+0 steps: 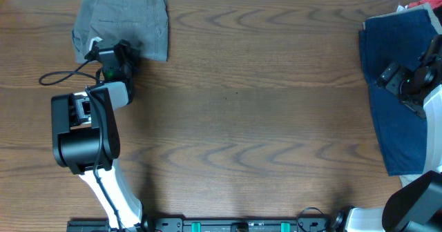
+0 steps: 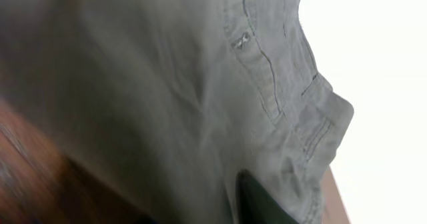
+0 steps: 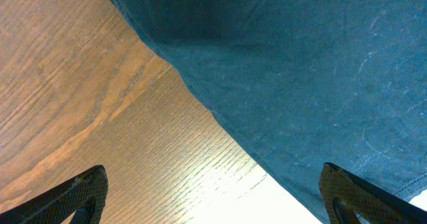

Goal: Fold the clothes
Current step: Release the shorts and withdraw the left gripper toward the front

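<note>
Wooden table (image 1: 235,87) as I saw it — grey-khaki shorts (image 1: 124,21) lay at its far-left corner, navy garment (image 1: 394,108) along its right edge.

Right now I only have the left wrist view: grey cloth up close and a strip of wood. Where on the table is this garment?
Observer: In the overhead view the grey shorts lie at the far-left corner of the table, right against its far edge.
Operator: Where is the other garment?
Observer: The navy garment is spread along the table's right edge, from far to near.
Operator: Is the right arm holding it?
Observer: No. The right wrist view shows the right gripper with its fingers wide apart and nothing between them, over the edge of the navy cloth.
</note>
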